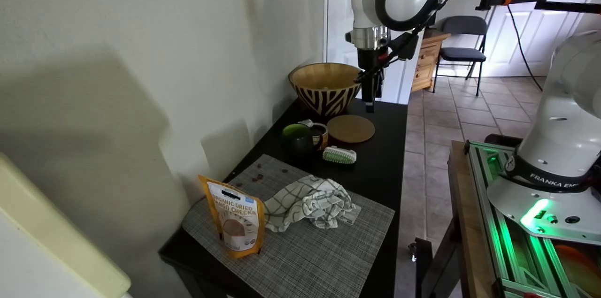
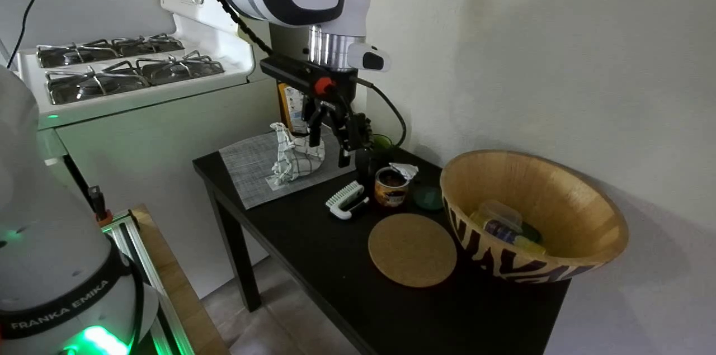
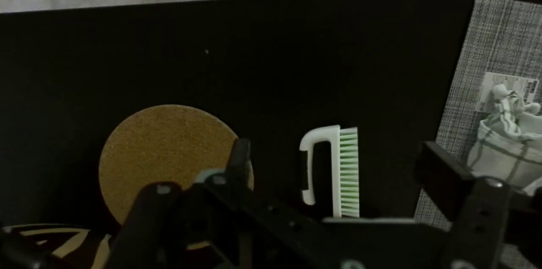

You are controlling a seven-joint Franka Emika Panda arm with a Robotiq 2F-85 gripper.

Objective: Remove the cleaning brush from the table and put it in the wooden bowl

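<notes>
Tan disc (image 2: 413,251) is lying between cleaning brush (image 3: 338,171) and wooden bowl (image 2: 565,198), mug (image 1: 296,144) and can (image 2: 390,195) crowding close, tool (image 2: 329,152) hovering, jaws apart.

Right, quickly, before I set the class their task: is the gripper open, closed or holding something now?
Gripper: open, holding nothing; the green-bristled cleaning brush lies on the black table.

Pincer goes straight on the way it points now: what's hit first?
Likely the brush: the pincer points down, and the wrist view frames the brush between its open jaws. Depth is unclear, so the pincer might pass alongside and reach the table first.
</notes>
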